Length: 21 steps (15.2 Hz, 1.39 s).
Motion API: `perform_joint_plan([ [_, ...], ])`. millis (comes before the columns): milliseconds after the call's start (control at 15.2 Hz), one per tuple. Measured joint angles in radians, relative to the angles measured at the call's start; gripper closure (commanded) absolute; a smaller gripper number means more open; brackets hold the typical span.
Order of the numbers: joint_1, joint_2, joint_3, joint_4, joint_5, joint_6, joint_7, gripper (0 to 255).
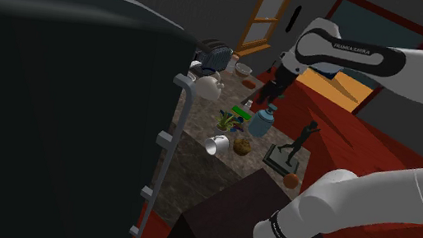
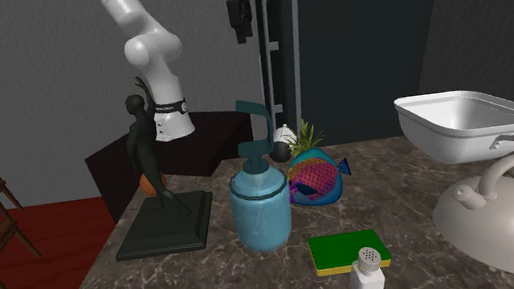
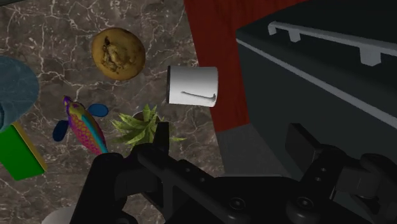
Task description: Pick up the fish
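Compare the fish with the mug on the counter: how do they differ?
The fish is multicoloured with blue fins; the mug is plain white. The fish is slim and tapering; the mug is a cylinder lying on its side. Both rest on the marbled counter beside the small plant.

Shoulder view: mounted high beside and behind the stand (image 1: 204, 229), looking down and away along a dark cabinet (image 1: 54, 103) at the tabletop (image 1: 197, 158), far from the gripper (image 1: 272, 87). Second exterior view: set low and close at the tabletop's opposite edge, facing back toward the arm, with the gripper high overhead. Wrist view: riding on the gripper, looking steeply down, nearer. Shared by all three: the patch below the gripper with fish (image 3: 86, 127), blue dispenser (image 2: 260, 203) and potted plant (image 3: 137, 127)
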Motion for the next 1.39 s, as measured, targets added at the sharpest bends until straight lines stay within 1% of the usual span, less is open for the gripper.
perform_joint_plan([
  [198, 0.002, 0.099, -0.056, 0.020, 0.027, 0.073, -0.056, 0],
  [462, 0.007, 0.240, -0.128, 0.073, 0.090, 0.145, -0.146, 0],
  [594, 0.011, 0.330, -0.162, 0.108, 0.141, 0.183, -0.201, 0],
  [792, 0.004, 0.459, -0.204, 0.180, 0.227, 0.208, -0.291, 0],
  [924, -0.004, 0.533, -0.217, 0.215, 0.286, 0.223, -0.340, 0],
  [1056, -0.022, 0.621, -0.224, 0.270, 0.352, 0.226, -0.393, 0],
  [1188, -0.050, 0.714, -0.223, 0.335, 0.420, 0.222, -0.446, 0],
  [1386, -0.108, 0.854, -0.209, 0.448, 0.510, 0.201, -0.515, 0],
])
